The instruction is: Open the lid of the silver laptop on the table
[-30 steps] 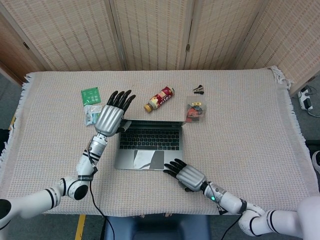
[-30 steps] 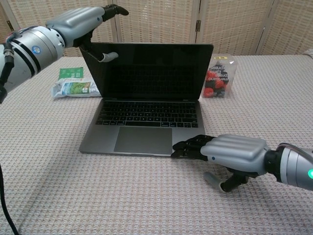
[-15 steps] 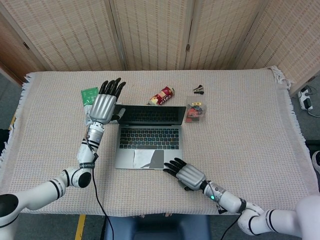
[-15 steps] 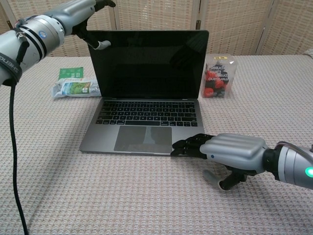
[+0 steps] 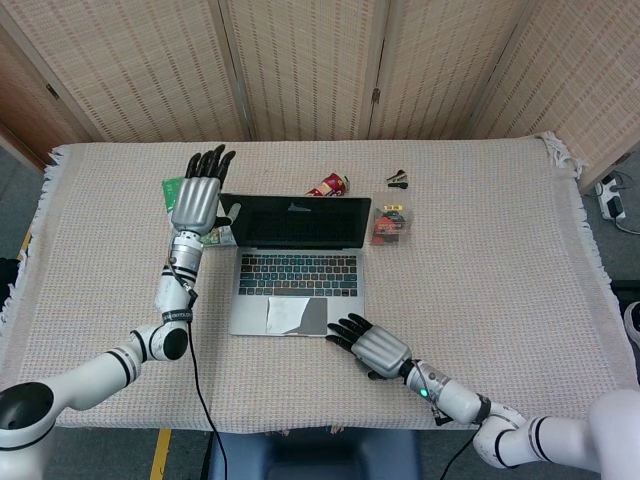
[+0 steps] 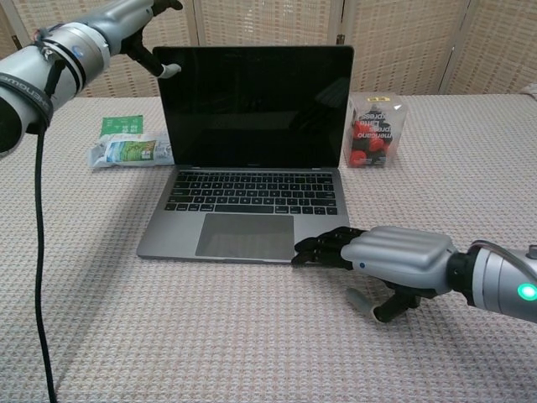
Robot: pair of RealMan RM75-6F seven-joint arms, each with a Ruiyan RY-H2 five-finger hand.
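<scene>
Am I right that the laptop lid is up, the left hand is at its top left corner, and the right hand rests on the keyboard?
Not quite. The right hand lies on the table with its fingertips at the front edge of the silver laptop, not on the keyboard; the chest view shows it. The rest stands: lid up, left hand at its top left corner.

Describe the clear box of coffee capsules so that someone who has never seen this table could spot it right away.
Start at the open silver laptop in the middle of the cloth-covered table. Just off the right edge of its screen stands a small clear plastic box of coffee capsules. It is the only see-through container, showing red and dark capsules, unlike the green packets on the laptop's other side.
</scene>
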